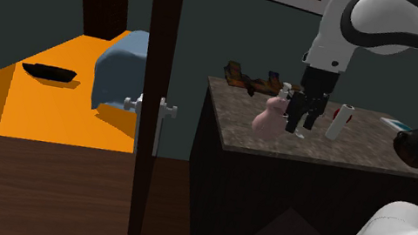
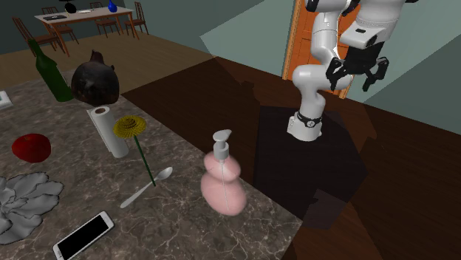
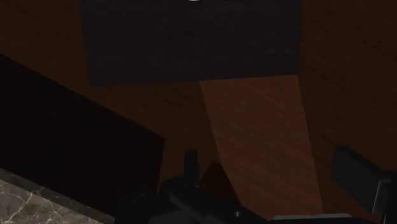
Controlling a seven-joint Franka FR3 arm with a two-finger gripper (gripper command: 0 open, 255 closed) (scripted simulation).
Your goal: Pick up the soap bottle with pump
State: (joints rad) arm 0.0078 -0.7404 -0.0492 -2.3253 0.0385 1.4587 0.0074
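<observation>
The soap bottle is pink and gourd-shaped with a white pump, and it stands upright near the edge of the marble counter. In the shoulder view the soap bottle stands at the counter's near left part. My black gripper hangs open in the air over the dark wood floor, well off the counter and apart from the bottle. In the shoulder view the gripper lines up just right of the bottle. In the wrist view the fingers stand apart with nothing between them, above the floor.
On the counter stand a paper towel roll, a yellow flower, a spoon, a phone, a red apple, a green bottle and a dark brown pot. A dark door post rises left of the counter.
</observation>
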